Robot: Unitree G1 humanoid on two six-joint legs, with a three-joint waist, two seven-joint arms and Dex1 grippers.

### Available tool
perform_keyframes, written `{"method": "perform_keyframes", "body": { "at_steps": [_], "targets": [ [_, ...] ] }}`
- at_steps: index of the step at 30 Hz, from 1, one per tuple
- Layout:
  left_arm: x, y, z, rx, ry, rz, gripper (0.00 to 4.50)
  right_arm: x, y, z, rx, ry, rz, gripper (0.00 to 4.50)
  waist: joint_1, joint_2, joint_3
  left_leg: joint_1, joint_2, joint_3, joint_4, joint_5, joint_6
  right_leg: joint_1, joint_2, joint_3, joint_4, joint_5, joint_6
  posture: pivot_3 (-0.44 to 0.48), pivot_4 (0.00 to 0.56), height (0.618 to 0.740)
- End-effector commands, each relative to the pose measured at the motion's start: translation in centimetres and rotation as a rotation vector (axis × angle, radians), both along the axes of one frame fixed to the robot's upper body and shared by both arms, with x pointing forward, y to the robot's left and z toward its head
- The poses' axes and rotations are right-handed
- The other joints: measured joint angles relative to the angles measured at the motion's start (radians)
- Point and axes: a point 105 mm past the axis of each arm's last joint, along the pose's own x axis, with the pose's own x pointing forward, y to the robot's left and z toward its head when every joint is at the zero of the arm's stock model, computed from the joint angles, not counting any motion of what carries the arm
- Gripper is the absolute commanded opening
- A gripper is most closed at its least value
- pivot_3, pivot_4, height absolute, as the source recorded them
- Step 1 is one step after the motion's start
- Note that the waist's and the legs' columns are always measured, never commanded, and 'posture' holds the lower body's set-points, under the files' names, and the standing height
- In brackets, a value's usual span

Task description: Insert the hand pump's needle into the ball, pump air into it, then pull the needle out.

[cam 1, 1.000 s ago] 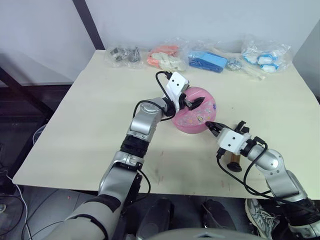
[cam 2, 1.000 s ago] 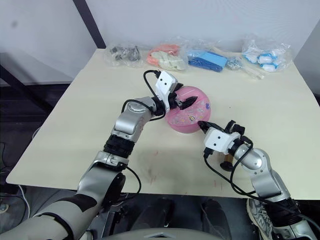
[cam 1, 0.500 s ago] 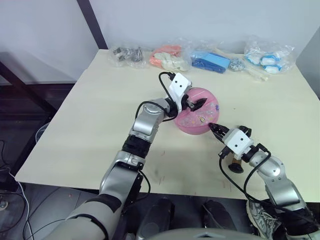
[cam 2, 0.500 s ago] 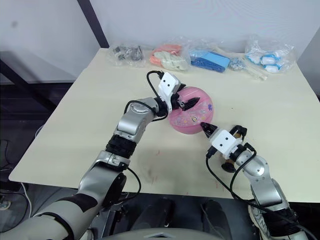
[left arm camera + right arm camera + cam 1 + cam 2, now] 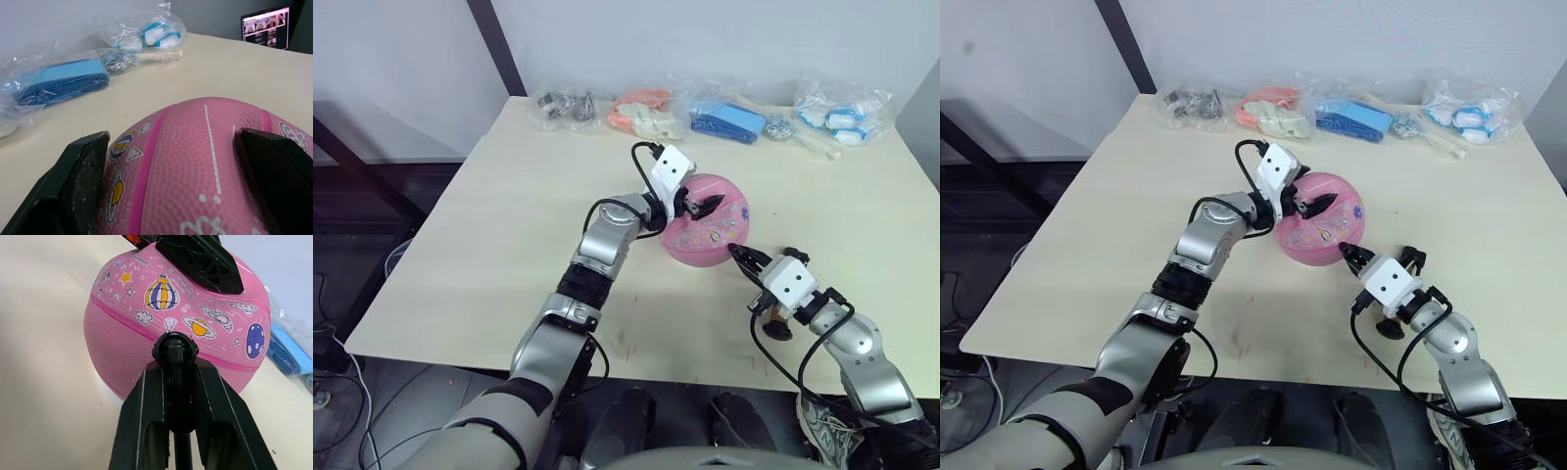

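Observation:
The pink ball [image 5: 713, 233] with cartoon prints sits mid-table, saggy and flattened on top. My left gripper [image 5: 702, 206] is open, its two fingers [image 5: 80, 178] spread across the ball's [image 5: 195, 161] upper side. My right gripper [image 5: 737, 255] is at the ball's near right side, shut on the small black fitting [image 5: 175, 350] at the hose tip. That fitting points at the ball's [image 5: 132, 328] skin. The needle itself is hidden. The gold-bronze hand pump [image 5: 772, 320] stands on the table, partly hidden under my right wrist.
Several clear plastic bags line the table's far edge: dark metal parts [image 5: 563, 105], orange and white items [image 5: 644, 112], blue items [image 5: 724, 118], and white-blue items [image 5: 842, 109]. The pale table [image 5: 509, 225] stretches bare to the left and front.
The whole picture has shifted slightly, so the camera moved. My right forearm has swung a little to the right while its fingertips stay at the ball's near side. The left gripper still rests over the ball.

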Motion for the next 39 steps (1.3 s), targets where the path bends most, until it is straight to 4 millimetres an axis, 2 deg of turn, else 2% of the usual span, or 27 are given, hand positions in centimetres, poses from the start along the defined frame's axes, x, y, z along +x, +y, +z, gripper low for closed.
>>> {"method": "perform_keyframes", "body": {
  "at_steps": [1, 18, 30, 35, 36, 38, 39],
  "targets": [
    [1.4, 6.3, -7.7, 0.198, 0.183, 0.264, 4.50, -1.4, -0.4, 3.0, -0.051, -0.157, 0.043, 0.11, 0.000, 0.000, 0.000, 0.000, 0.000, 0.000, 0.000, 0.000, 0.000, 0.000, 0.000, 0.000, 0.000, 0.000, 0.000, 0.000, 0.150, 0.736],
    [1.1, 5.7, -9.2, 0.326, 0.129, 0.244, 4.50, -2.6, -1.0, 2.9, -0.123, -0.164, 0.063, 0.11, 0.008, 0.004, -0.005, 0.001, -0.008, -0.012, 0.000, 0.000, 0.001, 0.009, -0.008, -0.011, -0.005, -0.003, 0.004, 0.000, 0.150, 0.736],
    [0.4, 6.5, -11.8, 0.413, 0.141, 0.248, 4.50, -3.4, -1.6, 2.6, -0.115, -0.149, 0.066, 0.11, 0.012, 0.009, -0.016, 0.002, -0.009, -0.017, 0.000, -0.002, 0.003, 0.015, -0.010, -0.016, -0.011, -0.004, 0.005, 0.000, 0.150, 0.736],
    [0.0, 6.3, -12.7, 0.427, 0.156, 0.244, 4.50, -3.7, -1.6, 2.7, -0.089, -0.137, 0.074, 0.11, 0.010, 0.009, -0.024, 0.003, -0.010, -0.017, 0.000, -0.002, 0.003, 0.016, -0.010, -0.017, -0.011, -0.004, 0.006, 0.000, 0.150, 0.736],
    [0.0, 6.4, -12.9, 0.434, 0.155, 0.246, 4.50, -3.8, -1.6, 2.8, -0.081, -0.134, 0.075, 0.11, -0.001, 0.005, -0.031, 0.003, -0.010, -0.016, 0.000, -0.002, 0.003, 0.016, -0.010, -0.016, -0.011, -0.004, 0.006, 0.000, 0.150, 0.736],
    [0.0, 6.5, -13.3, 0.449, 0.155, 0.250, 4.50, -4.0, -1.7, 2.9, -0.074, -0.131, 0.080, 0.11, -0.024, -0.003, -0.037, 0.010, -0.009, -0.015, -0.003, -0.002, 0.004, 0.020, -0.010, -0.015, -0.011, -0.005, 0.007, 0.000, 0.150, 0.736],
    [0.0, 6.5, -13.4, 0.452, 0.155, 0.252, 4.50, -4.1, -1.8, 2.9, -0.073, -0.129, 0.082, 0.11, -0.032, -0.003, -0.037, 0.025, -0.008, -0.013, -0.007, -0.006, 0.009, 0.034, -0.008, -0.015, -0.014, -0.008, 0.012, 0.000, 0.150, 0.736]
  ]
}}
